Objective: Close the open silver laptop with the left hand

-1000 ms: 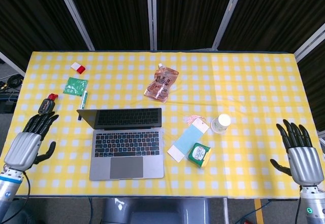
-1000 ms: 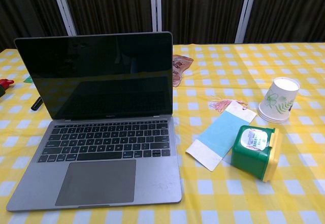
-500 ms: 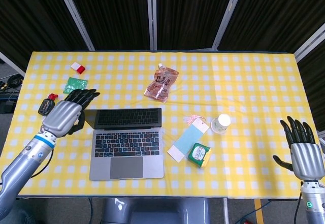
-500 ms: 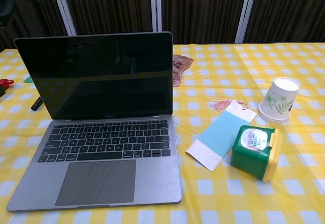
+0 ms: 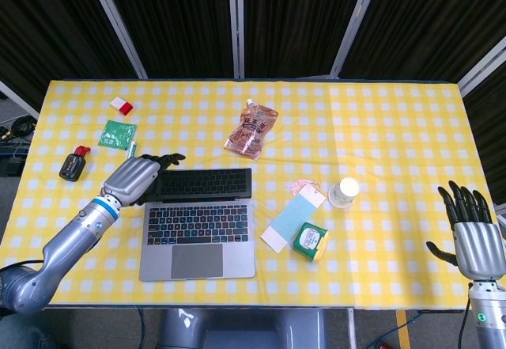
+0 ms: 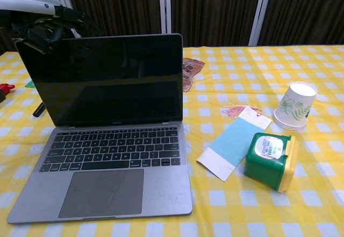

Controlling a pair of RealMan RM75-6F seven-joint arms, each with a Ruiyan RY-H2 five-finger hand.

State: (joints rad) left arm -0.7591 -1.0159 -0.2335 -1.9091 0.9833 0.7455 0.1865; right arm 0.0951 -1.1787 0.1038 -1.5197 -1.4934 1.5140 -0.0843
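— While the silver laptop [image 5: 198, 222] sits open on the desk [image 5: 395, 127] near its front edge, screen upright, where is the left hand [image 5: 138, 179]?

— At the lid's top left corner. Its fingers [image 6: 51, 30] reach over the upper edge of the screen, loosely spread, pinching nothing; whether they touch the lid I cannot tell.

— And the right hand [image 5: 473, 234]?

— Far off at the desk's right edge, palm down, fingers spread, holding nothing.

— What lies beside the laptop?

— Just right of it, a blue card [image 6: 234, 143] touching a green box [image 6: 270, 159], with a paper cup [image 6: 294, 105] near them. Behind the lid, a snack pouch [image 5: 251, 130].
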